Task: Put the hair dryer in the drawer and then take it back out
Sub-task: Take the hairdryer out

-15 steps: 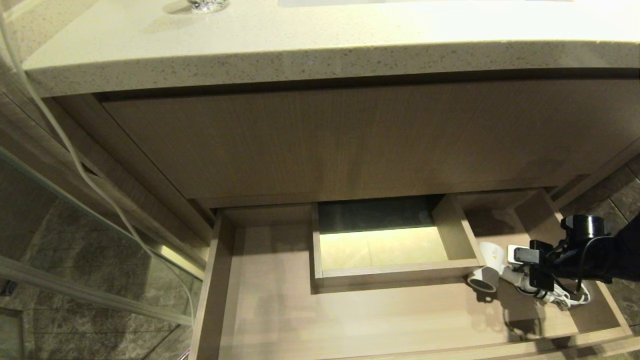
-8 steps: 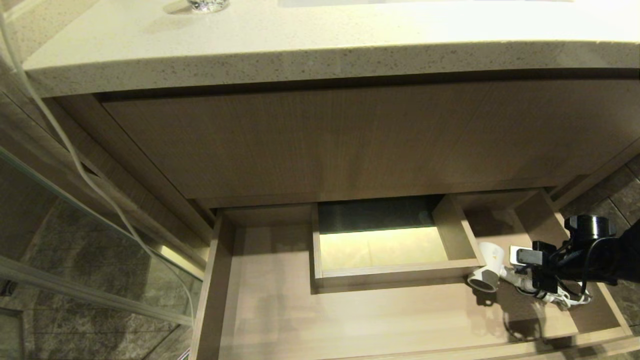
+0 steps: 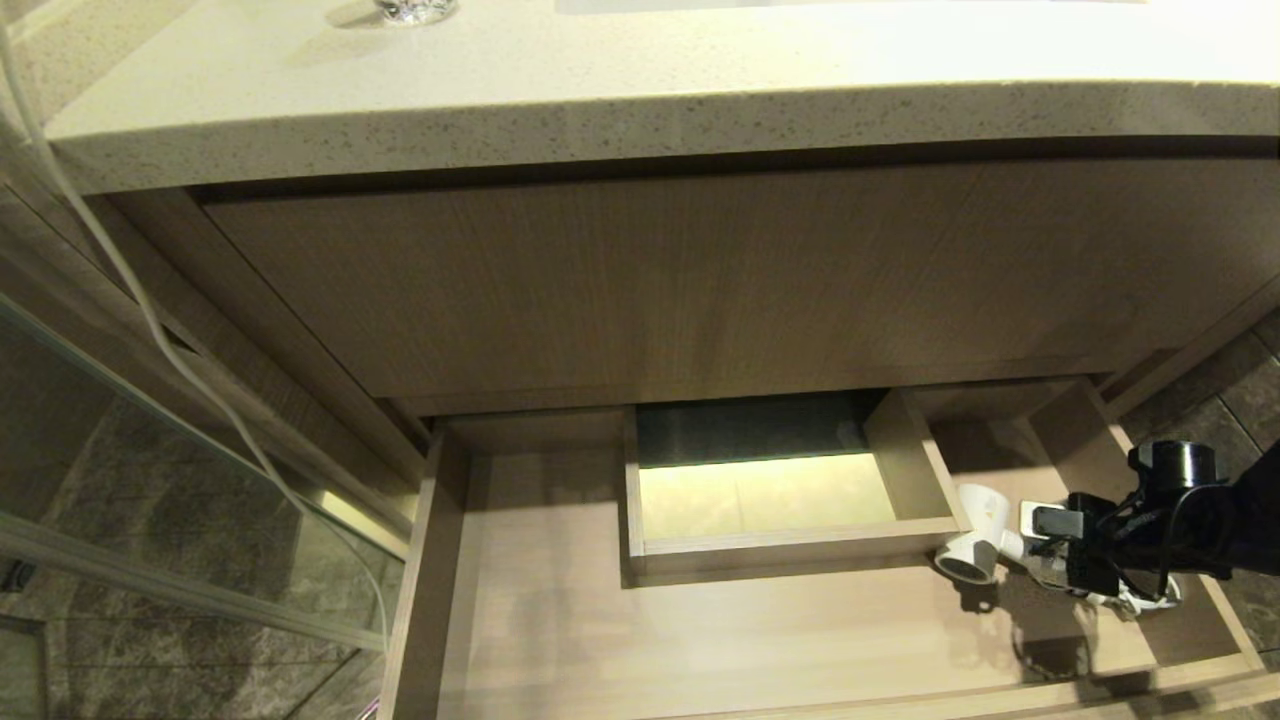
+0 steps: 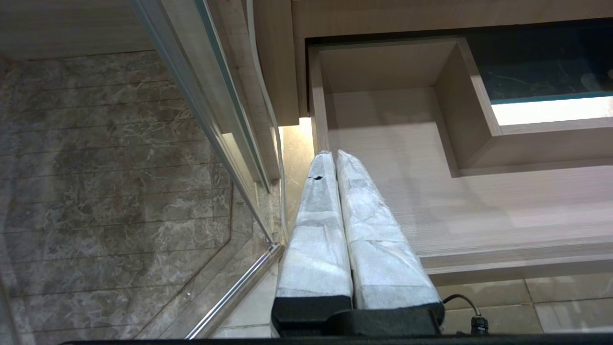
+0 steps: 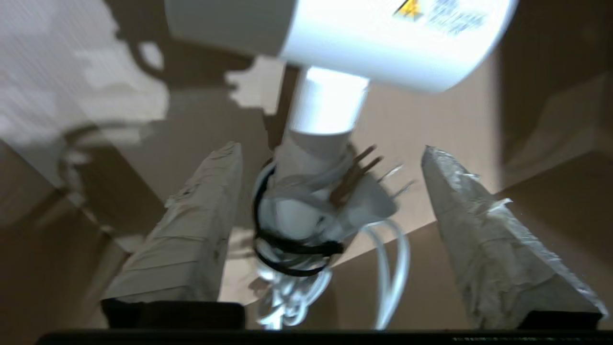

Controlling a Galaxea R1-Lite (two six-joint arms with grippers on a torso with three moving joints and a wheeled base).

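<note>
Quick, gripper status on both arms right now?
Left gripper: shut, holding nothing, parked by the drawer's left front corner.
Right gripper: open, fingers on either side of the hair dryer's handle, not gripping it.

right end effector [image 5: 330, 153] fingers spread apart, left end effector [image 4: 334, 155] fingers pressed together

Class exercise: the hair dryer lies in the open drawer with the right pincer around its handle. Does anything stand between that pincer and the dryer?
Nothing visible does. The right pincer stands open, its fingers either side of the hair dryer handle and bundled cord, inside the drawer.
</note>
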